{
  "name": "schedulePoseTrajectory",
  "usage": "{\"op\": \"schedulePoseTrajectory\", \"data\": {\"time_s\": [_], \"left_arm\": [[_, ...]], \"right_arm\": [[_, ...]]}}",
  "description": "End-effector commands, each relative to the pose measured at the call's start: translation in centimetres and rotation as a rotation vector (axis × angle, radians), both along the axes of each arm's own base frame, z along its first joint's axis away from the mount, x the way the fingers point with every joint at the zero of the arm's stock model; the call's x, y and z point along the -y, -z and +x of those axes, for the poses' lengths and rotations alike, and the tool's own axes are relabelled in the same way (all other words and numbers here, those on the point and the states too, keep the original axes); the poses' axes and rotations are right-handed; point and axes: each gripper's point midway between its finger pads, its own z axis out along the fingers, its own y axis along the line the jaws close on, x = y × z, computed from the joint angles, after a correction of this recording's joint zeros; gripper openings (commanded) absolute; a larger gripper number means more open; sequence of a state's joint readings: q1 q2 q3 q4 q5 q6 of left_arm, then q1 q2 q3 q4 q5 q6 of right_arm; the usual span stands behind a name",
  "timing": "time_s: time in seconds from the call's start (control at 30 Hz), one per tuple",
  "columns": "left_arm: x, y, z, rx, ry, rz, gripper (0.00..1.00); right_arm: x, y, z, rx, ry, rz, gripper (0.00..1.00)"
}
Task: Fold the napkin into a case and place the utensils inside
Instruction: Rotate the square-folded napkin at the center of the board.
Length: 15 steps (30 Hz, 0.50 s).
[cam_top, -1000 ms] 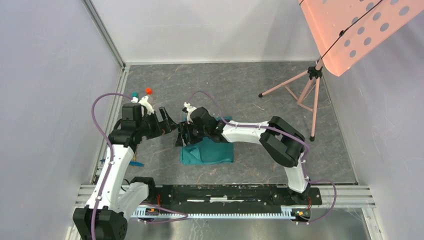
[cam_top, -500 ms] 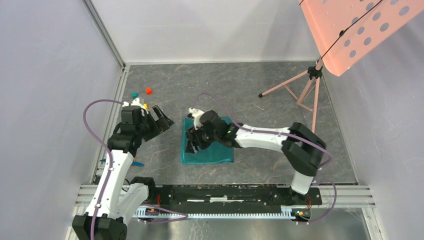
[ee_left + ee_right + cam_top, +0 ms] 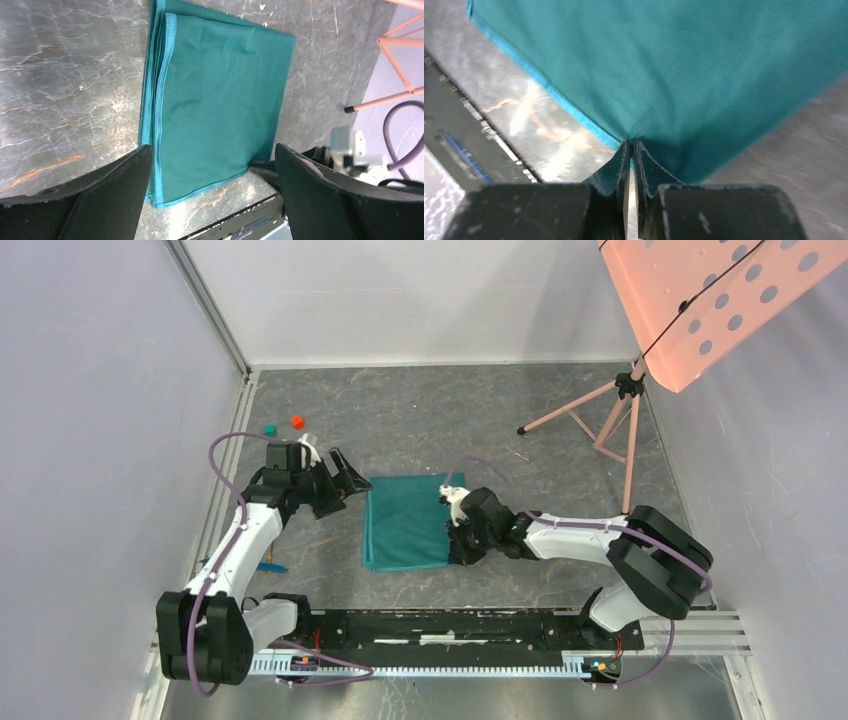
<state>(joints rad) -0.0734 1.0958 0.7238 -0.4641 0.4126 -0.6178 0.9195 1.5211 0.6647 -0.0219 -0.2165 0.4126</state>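
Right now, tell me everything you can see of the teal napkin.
The napkin is plain teal-green cloth, soft and matte, with a stitched hem. It is folded into a flat rectangle of several layers, their edges stacked along the side toward the left arm. It lies on the grey marbled table between the two arms. The right gripper is shut on its near right corner, pinching the fabric.

Napkin blurred; cut off top, rt edge.
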Motion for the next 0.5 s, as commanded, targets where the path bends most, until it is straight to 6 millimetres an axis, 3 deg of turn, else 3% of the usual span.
{"op": "schedulePoseTrajectory", "data": {"time_s": [0.0, 0.1, 0.17, 0.23, 0.3, 0.37, 0.47], "left_arm": [[2.5, -2.4, 1.1, 0.081, 0.127, -0.056, 0.97], [3.4, -2.4, 1.2, 0.075, 0.148, -0.048, 0.98], [4.2, -2.4, 1.6, 0.07, 0.166, -0.045, 0.98], [5.2, -2.0, 2.3, 0.042, 0.193, -0.042, 0.98], [6.1, -1.5, 3.7, 0.013, 0.22, -0.037, 0.98], [6.5, -0.4, 5.3, -0.019, 0.233, 0.014, 0.98], [6.4, 1.7, 8.0, -0.071, 0.237, 0.126, 0.97]], "right_arm": [[7.1, 1.9, 4.1, 0.106, 0.193, -0.183, 0.09], [13.8, 2.8, 7.3, 0.176, 0.351, -0.429, 0.09], [15.2, 1.2, 9.6, 0.252, 0.371, -0.497, 0.14], [11.9, -1.0, 10.8, 0.29, 0.26, -0.369, 0.32], [8.9, -3.1, 11.1, 0.303, 0.174, -0.234, 0.41], [8.3, -4.6, 11.7, 0.323, 0.189, -0.201, 0.45], [7.8, -5.3, 11.4, 0.307, 0.184, -0.161, 0.53]]}}
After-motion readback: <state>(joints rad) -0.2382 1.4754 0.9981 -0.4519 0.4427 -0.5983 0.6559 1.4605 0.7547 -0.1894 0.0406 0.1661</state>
